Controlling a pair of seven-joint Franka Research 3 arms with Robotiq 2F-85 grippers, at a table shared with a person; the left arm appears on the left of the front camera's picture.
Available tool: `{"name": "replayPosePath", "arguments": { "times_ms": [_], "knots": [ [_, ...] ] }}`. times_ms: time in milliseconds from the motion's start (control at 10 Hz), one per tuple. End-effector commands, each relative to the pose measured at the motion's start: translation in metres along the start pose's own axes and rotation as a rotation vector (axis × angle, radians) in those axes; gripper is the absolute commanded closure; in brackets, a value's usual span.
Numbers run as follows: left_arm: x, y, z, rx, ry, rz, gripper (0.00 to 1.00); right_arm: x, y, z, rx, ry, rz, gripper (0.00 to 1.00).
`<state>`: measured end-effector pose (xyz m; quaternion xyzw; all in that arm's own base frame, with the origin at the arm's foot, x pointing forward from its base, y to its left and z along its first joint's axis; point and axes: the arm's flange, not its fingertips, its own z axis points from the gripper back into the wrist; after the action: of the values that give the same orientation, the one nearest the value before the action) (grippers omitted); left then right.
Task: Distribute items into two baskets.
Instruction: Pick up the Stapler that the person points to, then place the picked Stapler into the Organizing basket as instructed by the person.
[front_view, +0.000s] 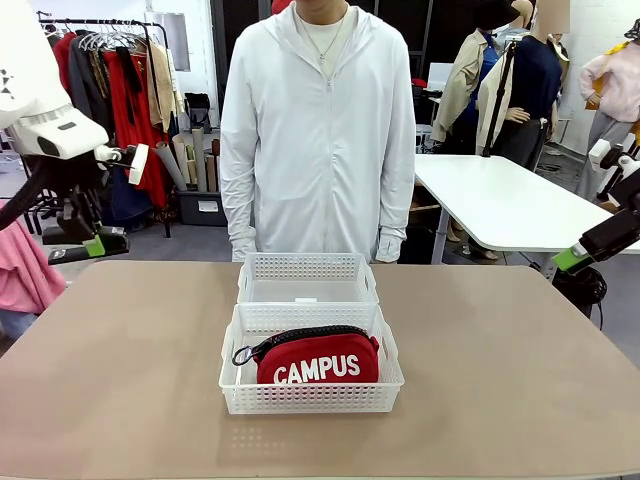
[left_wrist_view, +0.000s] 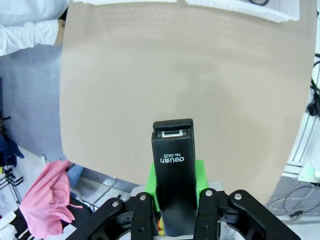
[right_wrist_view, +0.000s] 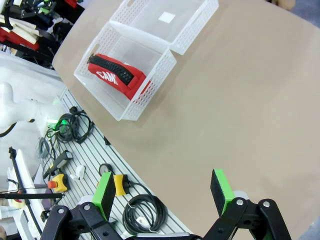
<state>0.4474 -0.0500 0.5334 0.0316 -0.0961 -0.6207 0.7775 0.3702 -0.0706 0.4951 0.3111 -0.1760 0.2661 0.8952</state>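
Note:
The red pouch (front_view: 318, 362) with white CAMPUS lettering lies in the near white basket (front_view: 312, 396) at the table's middle. Right behind it, touching, stands the far basket (front_view: 307, 267), with nothing inside. My left gripper (front_view: 98, 243) hovers above the table's far left corner, shut on the black stapler (left_wrist_view: 173, 160), which sticks out between the green pads (left_wrist_view: 201, 175). Off the table's right edge, my right gripper (right_wrist_view: 163, 192) stands open and holds nothing; from there I see the pouch (right_wrist_view: 117, 75) in its basket (right_wrist_view: 131, 107) and the other basket (right_wrist_view: 192, 35) beyond.
A person in a white jacket (front_view: 318, 130) stands at the far edge, close behind the far basket. The tan table (front_view: 500, 370) is bare on both sides of the baskets. Cables and tools (right_wrist_view: 75, 150) lie on a slatted shelf beside the table.

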Motion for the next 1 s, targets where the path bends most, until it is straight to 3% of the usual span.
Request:
{"name": "replayPosePath", "arguments": {
  "times_ms": [0,900],
  "knots": [
    [-0.0001,0.0006,-0.0024,0.01,-0.004,0.002,0.99,0.0007,0.0017,-0.0007,0.007,-0.01,-0.005,0.0],
    [-0.0001,0.0006,-0.0024,0.01,-0.004,0.002,0.99,0.0007,0.0017,-0.0007,0.007,-0.01,-0.005,0.0]
  ]
}}
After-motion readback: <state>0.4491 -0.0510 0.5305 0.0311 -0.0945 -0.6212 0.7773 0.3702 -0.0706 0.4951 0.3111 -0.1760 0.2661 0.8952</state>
